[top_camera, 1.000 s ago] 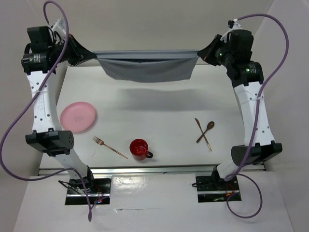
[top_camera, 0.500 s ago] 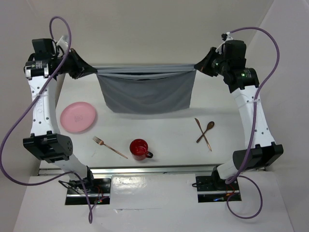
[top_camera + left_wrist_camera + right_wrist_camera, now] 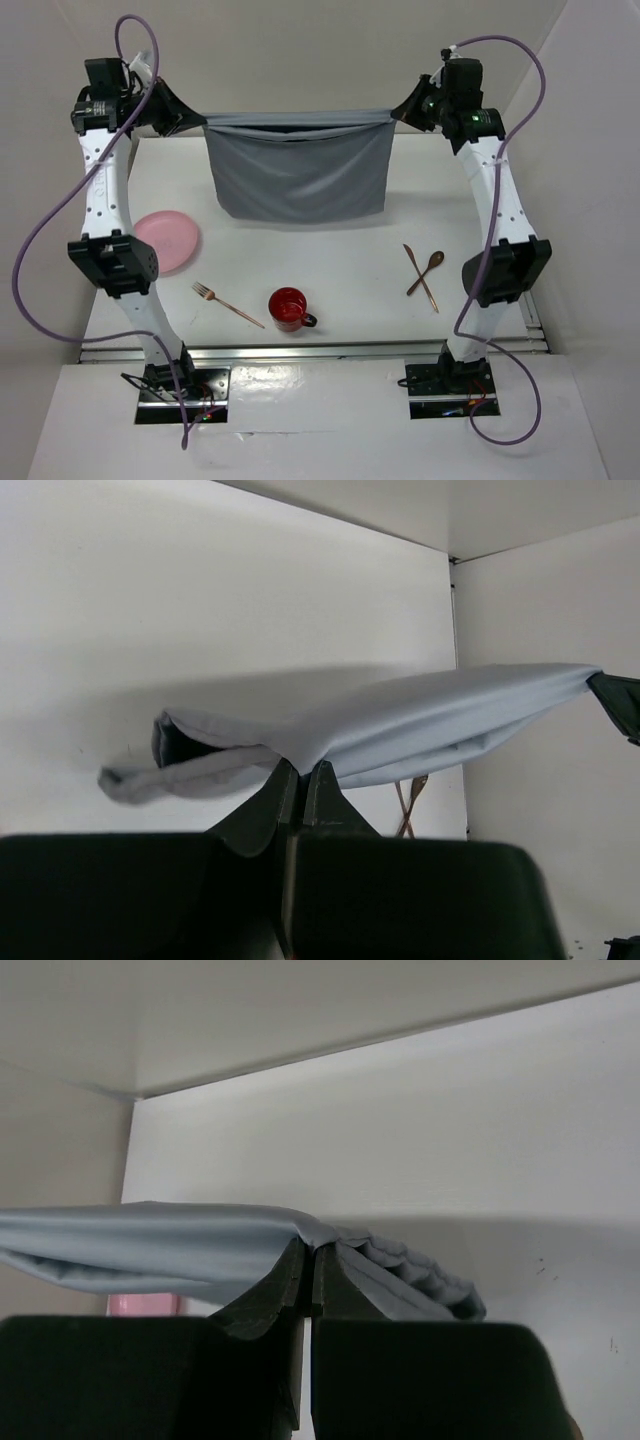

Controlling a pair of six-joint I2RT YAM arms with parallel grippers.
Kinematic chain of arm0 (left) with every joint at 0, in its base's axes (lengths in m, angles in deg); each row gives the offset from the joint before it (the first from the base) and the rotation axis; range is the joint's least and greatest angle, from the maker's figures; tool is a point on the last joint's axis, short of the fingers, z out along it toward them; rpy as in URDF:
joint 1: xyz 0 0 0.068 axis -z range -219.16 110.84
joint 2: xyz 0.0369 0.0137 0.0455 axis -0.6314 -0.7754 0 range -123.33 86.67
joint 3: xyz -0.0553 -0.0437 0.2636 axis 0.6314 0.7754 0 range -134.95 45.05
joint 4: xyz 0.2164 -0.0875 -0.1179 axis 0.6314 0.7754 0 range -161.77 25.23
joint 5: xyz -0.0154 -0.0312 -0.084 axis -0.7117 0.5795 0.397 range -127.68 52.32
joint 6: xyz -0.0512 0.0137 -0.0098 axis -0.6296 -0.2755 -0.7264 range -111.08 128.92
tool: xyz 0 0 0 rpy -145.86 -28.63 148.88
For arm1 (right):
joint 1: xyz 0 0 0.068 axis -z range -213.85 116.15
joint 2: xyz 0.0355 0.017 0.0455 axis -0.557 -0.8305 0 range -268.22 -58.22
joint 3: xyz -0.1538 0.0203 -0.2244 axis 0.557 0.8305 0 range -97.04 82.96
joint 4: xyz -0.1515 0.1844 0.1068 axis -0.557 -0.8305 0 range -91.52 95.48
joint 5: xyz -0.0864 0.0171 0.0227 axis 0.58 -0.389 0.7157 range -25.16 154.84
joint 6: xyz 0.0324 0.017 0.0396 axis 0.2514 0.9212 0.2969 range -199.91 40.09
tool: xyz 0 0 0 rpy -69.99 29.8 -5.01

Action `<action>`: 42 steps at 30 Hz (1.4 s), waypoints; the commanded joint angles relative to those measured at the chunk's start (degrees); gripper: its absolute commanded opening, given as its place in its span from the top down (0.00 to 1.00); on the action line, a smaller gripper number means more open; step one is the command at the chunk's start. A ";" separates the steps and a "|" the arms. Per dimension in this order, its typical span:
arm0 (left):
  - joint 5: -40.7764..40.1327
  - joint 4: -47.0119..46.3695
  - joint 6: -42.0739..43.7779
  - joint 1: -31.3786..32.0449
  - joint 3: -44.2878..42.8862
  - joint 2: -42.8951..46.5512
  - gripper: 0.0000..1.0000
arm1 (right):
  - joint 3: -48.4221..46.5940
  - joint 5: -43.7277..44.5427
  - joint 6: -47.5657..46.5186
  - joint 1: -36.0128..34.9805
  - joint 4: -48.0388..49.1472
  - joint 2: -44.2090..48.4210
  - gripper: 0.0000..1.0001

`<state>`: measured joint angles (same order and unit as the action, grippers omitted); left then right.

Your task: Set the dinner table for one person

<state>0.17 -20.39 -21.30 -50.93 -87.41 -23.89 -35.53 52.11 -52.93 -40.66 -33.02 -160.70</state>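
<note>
Below, the white desk (image 3: 340, 255) lies well beneath both tools. Over its far half a grey cloth (image 3: 297, 180) hangs stretched between them, the left tool (image 3: 197, 121) clamped on one top corner and the right tool (image 3: 400, 109) on the other.

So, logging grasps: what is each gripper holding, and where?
Grey rectangular cloth: left gripper pinches its upper left corner, right gripper its upper right.

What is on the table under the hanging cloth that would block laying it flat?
Nothing visible. The dinner table below the grey cloth looks bare; the pink plate, fork, red mug, knife and spoon lie nearer the arm bases. The cloth hides a strip behind it.
</note>
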 commanded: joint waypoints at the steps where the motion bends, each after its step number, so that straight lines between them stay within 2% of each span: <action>1: -1.29 -3.64 -1.59 0.08 -5.34 -3.25 1.00 | -5.25 2.62 -0.01 2.41 4.05 -2.72 1.00; 4: -0.76 -4.97 -2.21 0.08 -9.03 -5.18 1.00 | -6.83 1.22 0.53 3.20 5.71 -3.34 1.00; 8: -0.23 -7.69 -2.74 -0.45 -7.03 -2.65 1.00 | -6.31 1.22 0.53 3.73 6.33 -2.82 1.00; 11: 0.30 -8.92 -2.22 -0.97 -0.53 0.77 1.00 | -1.75 1.22 0.53 3.73 6.86 -0.01 1.00; 18: -1.11 -7.69 1.03 -2.12 18.52 10.96 1.00 | 16.34 0.16 0.53 3.73 8.71 8.69 1.00; 22: -1.72 -6.21 2.88 -3.52 21.90 12.57 1.00 | 21.37 0.16 0.53 4.26 8.71 11.50 1.00; 27: -1.72 -6.11 2.19 -4.58 18.05 13.27 1.00 | 18.76 0.16 0.53 4.78 8.71 12.04 1.00; 30: 0.38 -6.81 0.95 -4.58 14.44 8.99 1.00 | 14.63 0.16 0.53 4.79 8.71 7.83 1.00; 31: 0.39 -6.81 0.25 -4.58 10.77 7.31 1.00 | 13.13 0.16 0.53 4.79 8.71 6.60 1.00; 38: 1.44 -7.77 -2.38 -2.21 -4.71 -4.92 1.00 | -4.08 -0.89 1.05 5.31 9.23 -4.48 1.00; 42: 2.58 -11.28 -3.97 -2.20 -5.96 -6.16 1.00 | -10.33 -1.51 1.58 5.84 9.76 -8.44 1.00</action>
<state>4.32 -26.67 -24.29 -51.73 -90.60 -29.62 -40.21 46.40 -50.85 -37.99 -25.81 -167.95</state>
